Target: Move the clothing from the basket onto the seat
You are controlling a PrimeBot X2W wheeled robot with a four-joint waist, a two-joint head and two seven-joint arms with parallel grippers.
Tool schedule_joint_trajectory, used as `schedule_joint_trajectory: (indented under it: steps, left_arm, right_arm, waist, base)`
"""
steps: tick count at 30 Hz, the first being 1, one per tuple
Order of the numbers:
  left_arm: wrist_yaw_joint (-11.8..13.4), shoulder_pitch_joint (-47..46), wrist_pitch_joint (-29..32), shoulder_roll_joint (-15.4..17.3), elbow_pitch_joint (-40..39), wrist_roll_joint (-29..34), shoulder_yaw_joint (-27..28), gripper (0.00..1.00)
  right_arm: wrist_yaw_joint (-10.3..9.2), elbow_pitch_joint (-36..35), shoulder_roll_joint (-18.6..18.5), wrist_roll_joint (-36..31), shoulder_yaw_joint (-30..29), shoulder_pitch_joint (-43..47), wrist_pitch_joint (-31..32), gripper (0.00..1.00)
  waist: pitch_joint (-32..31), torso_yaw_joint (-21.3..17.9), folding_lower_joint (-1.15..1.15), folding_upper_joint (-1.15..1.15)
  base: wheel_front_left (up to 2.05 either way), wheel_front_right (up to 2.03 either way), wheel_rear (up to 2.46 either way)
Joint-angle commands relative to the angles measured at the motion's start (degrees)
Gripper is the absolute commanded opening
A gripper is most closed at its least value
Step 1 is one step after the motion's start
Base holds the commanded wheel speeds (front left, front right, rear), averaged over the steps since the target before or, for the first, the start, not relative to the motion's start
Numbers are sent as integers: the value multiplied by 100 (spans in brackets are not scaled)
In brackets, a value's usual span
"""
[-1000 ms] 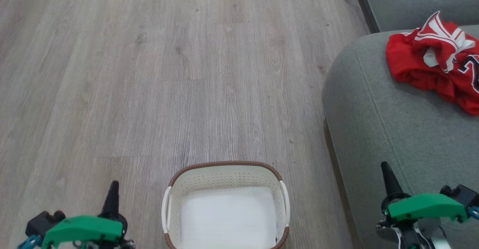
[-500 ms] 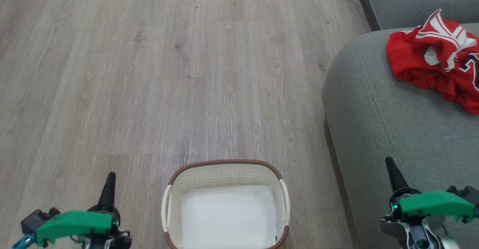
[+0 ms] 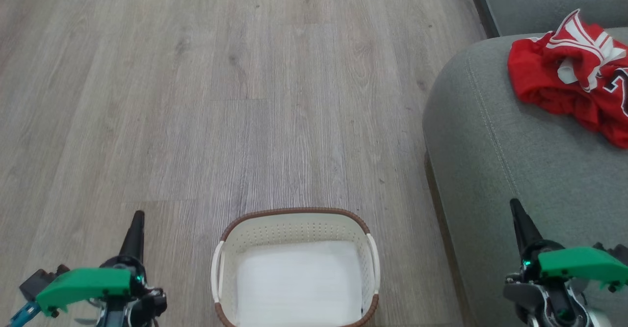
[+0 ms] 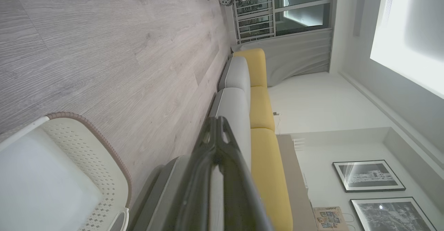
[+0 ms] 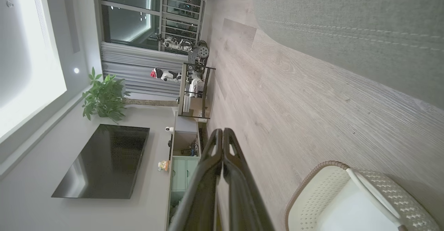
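1. We count one basket point(image 3: 294, 215), standing on the wooden floor point(image 3: 196, 96) just beside the seat point(image 3: 490, 150), its white bottom bare.
2. We count one heap of red clothing point(image 3: 539, 81) with white trim, lying on the seat well apart from the basket; how many garments it folds together we cannot tell.
3. We count two hands: the left hand point(image 3: 138, 215) over the floor and the right hand point(image 3: 514, 203) over the seat's edge, each clenched with fingers pressed together, grasping nothing.
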Motion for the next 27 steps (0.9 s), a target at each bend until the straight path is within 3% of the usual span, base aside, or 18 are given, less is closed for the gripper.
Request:
schedule_joint_trajectory:
  steps: [1,15,27]
  left_arm:
    - [-74,-338,68,16,-201,-146,208,0]
    - [-261,-514,299,-40,-210,-936,420,0]
    - [-261,-514,300,-40,-211,-938,421,0]
  right_arm:
    - [-1,-273,-8,165,65,-347,63,0]
    - [-1,-438,-4,1036,-55,-381,297,0]
    - [-1,-438,-4,1038,-55,-381,298,0]
  waist:
    - [4,0,0,0]
    - [46,-1,0,0]
    - [46,-1,0,0]
  base:
    - [0,0,0]
    - [0,0,0]
    - [0,0,0]
